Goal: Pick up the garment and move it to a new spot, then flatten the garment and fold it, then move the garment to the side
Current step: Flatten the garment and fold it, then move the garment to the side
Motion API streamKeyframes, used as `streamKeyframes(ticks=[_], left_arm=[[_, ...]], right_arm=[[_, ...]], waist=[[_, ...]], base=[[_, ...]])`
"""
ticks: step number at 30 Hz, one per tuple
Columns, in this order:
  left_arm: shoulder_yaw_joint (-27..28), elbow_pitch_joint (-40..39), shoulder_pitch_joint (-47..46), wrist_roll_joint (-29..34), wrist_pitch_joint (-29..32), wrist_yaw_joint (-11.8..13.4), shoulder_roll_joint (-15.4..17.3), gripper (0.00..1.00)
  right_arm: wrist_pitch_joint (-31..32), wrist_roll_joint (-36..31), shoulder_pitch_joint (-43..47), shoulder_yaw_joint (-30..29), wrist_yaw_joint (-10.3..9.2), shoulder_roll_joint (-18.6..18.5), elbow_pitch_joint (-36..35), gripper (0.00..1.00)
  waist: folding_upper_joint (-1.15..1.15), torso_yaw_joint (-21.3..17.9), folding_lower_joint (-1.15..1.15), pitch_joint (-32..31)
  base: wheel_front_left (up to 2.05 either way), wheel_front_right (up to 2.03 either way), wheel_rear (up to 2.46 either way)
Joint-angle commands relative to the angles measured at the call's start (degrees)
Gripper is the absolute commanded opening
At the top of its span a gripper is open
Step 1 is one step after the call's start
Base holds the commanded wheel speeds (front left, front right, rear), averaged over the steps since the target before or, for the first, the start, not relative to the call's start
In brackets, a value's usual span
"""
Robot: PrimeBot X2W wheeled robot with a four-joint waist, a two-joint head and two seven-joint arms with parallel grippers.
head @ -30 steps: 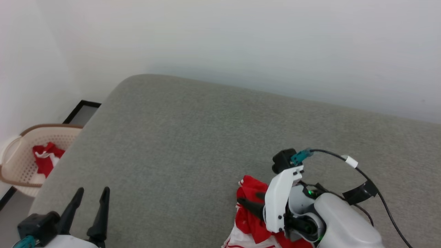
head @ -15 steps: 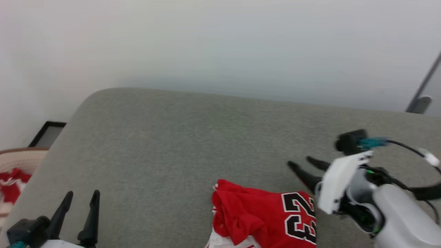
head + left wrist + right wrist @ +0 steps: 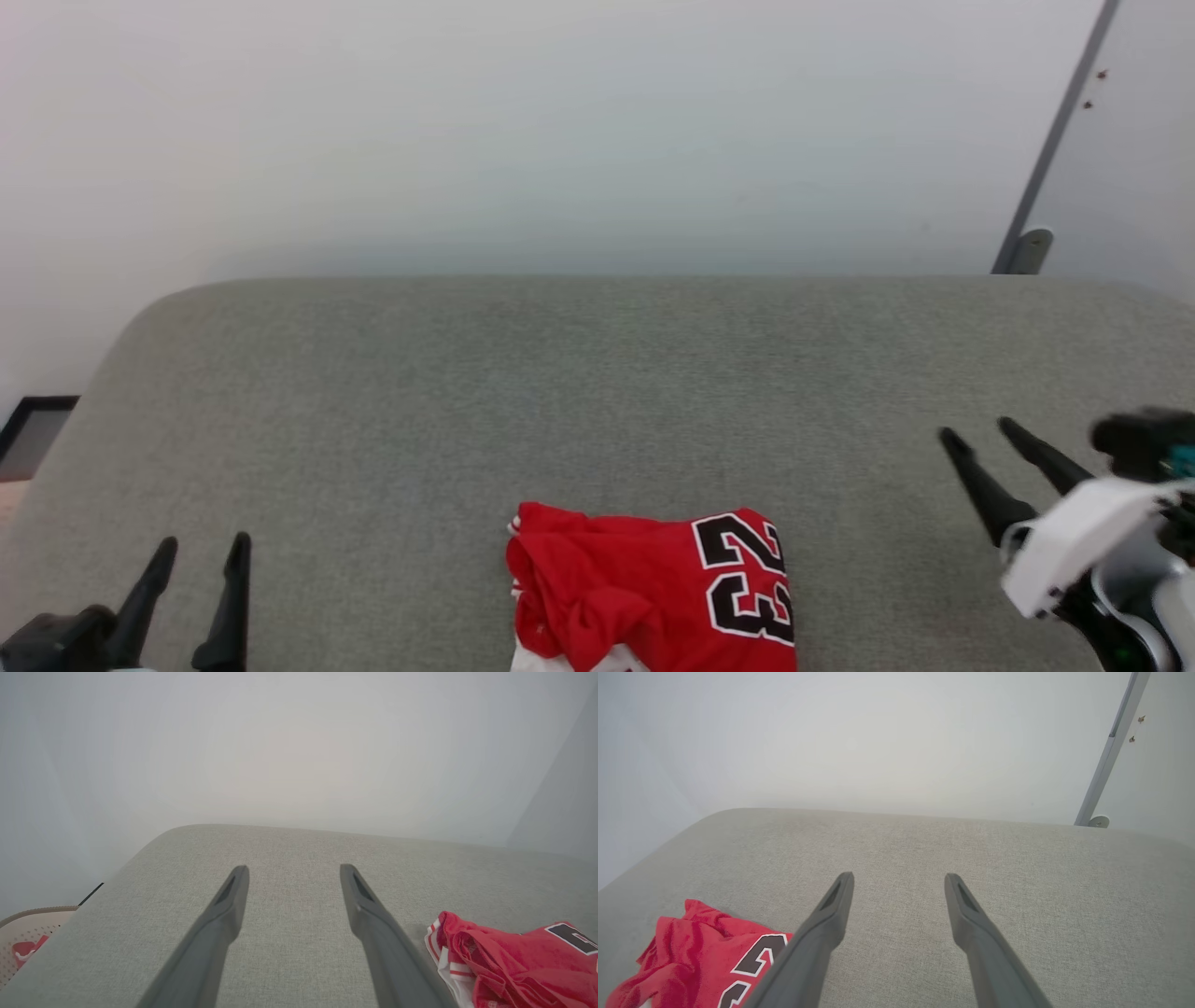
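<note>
Garment (image 3: 644, 588) lies crumpled between left pincer (image 3: 204, 541) and right pincer (image 3: 976, 429), both gaping empty.

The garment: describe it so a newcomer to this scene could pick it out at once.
Start at the wide grey cushion against the pale wall. Near its front edge, between the left gripper and the right gripper, both open, lies a crumpled shirt. It is bright red with a black, white-edged "23", unlike the plain grey fabric and the dark grippers beside it.
</note>
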Motion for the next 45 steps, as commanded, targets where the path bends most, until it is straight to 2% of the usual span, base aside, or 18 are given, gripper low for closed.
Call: streamKeyframes(ticks=[1,10,17,28,37,45], left_arm=[[0.5,0.0,0.7,0.5,-0.3,0.0,-0.1,1.0],[2.6,0.5,2.2,1.8,-0.3,-1.0,-1.1,1.0],[4.5,1.1,3.1,2.6,-0.3,-1.7,-2.0,1.0],[5.9,1.6,4.1,4.1,-0.3,-2.5,-3.4,1.0],[5.8,1.5,3.5,4.6,-0.3,-3.0,-3.5,1.0],[5.4,1.4,3.1,4.6,-0.1,-3.2,-3.4,1.0]], right_arm=[[-1.8,-0.6,1.8,-1.2,-0.1,-0.6,-0.2,1.0],[-11.6,-4.3,8.8,-7.4,-0.1,-0.6,-1.2,1.0],[-13.7,-6.4,12.2,-10.9,-0.1,0.8,-1.8,1.0],[-14.4,-7.1,14.8,-13.7,-0.1,1.6,-2.3,1.0],[-12.7,-7.8,15.8,-15.2,-0.1,3.0,-3.7,1.0],[-8.1,-6.0,14.9,-10.2,-0.1,5.8,-4.9,1.0]], waist=[[0.0,-1.1,0.0,-0.1],[0.0,-2.1,0.0,-0.1],[0.0,-2.7,0.0,-0.2],[0.0,-2.3,0.0,-0.6],[0.0,-1.3,0.0,-0.4],[0.0,1.7,0.0,0.4]], base=[[0.0,0.0,0.0],[0.0,0.0,0.0],[0.0,0.0,0.0],[0.0,0.0,0.0],[0.0,0.0,0.0],[0.0,0.0,0.0]])
